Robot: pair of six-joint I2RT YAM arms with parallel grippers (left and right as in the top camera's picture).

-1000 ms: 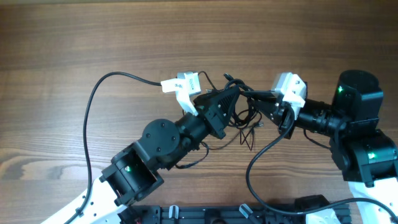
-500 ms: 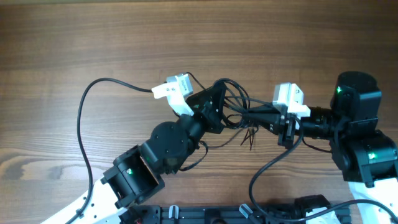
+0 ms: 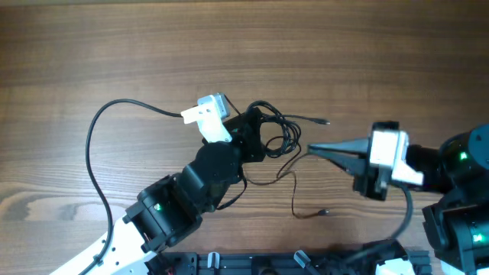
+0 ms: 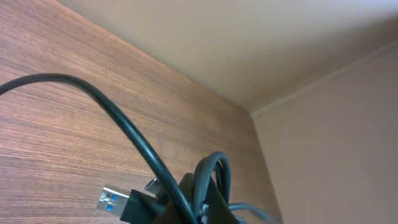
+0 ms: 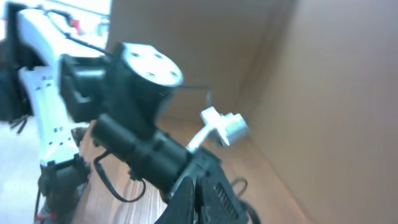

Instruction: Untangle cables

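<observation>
Overhead view. The cables (image 3: 273, 131) are very thin black wires. Most of them are gathered in a loose knot of overlapping loops near the middle of the wooden table (image 3: 114, 46). The knot lies against the tip of the left gripper (image 3: 256, 137), on its 3 o'clock side. The dark fingers merge with the dark wires, but the left jaws are closed.

One strand leaves the knot toward 3 o'clock and ends in a small plug tip (image 3: 326, 121) that sticks out free in the air. A second strand runs from the knot toward 4 o'clock to the right gripper (image 3: 315, 149). Its jaws are drawn together into a narrow point and pinch this strand. Just short of that point a thin length drops toward 6 o'clock, then bends toward 3 o'clock and ends in another plug tip (image 3: 324, 212).

A thick black cable (image 3: 95, 145) arcs from the left wrist out toward 9 o'clock.

Left wrist view. A dark loop of the cables (image 4: 214, 174) rises at the lower edge, beside the thick black cable (image 4: 118, 115) and a blue-tongued USB plug (image 4: 112, 200).

Right wrist view. The picture is blurred, and the right gripper (image 5: 194, 199) shows as a closed dark wedge.
</observation>
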